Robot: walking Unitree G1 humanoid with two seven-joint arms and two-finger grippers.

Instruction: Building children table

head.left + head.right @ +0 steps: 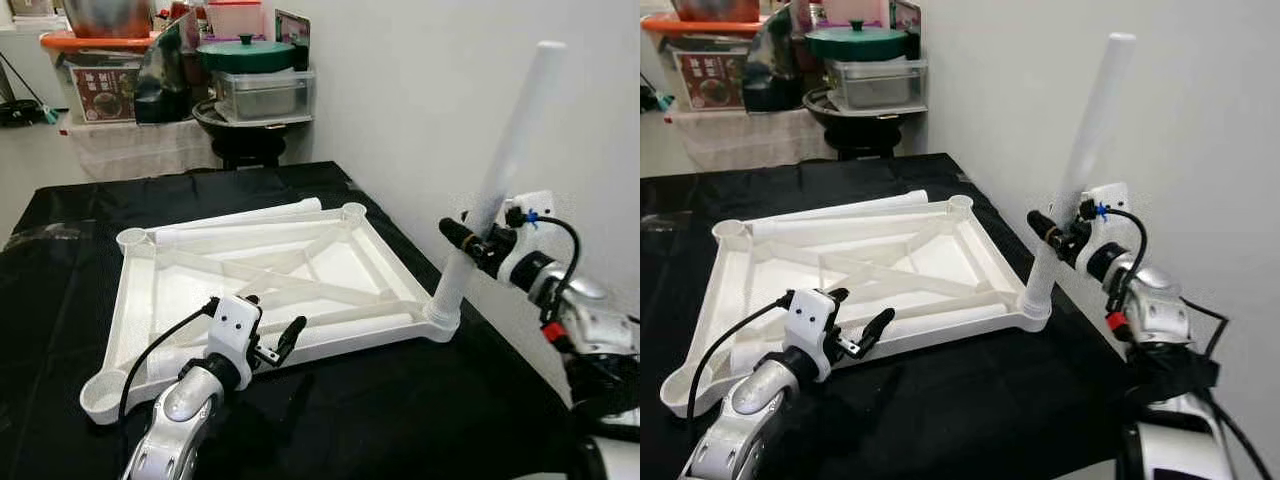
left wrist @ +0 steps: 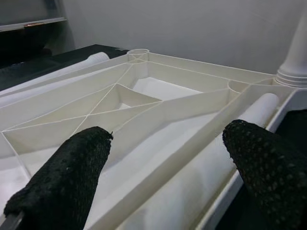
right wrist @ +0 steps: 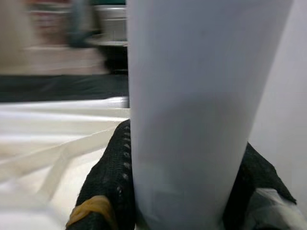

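We see the white plastic tabletop (image 1: 270, 290) lying upside down on a black cloth (image 1: 400, 400), its ribbed underside facing up and a round socket at each corner. Our right gripper (image 1: 478, 238) is clenched around a white table leg (image 1: 500, 175), which stands in the near right corner socket (image 1: 441, 320) and leans away toward the white wall (image 1: 450, 90); in the right wrist view the leg (image 3: 201, 110) sits snug between the two black fingers (image 3: 112, 182). Our left gripper (image 1: 275, 345) hovers over the tabletop's near edge with its fingers spread apart, holding nothing; in the left wrist view its black fingertips (image 2: 72, 172) frame another loose leg (image 2: 201, 182) lying inside the frame along the near rim. A further leg (image 1: 240, 218) lies along the far edge of the tabletop. Beyond the cloth stands a clutter of storage boxes (image 1: 265, 92) and a green lid (image 1: 246, 52)
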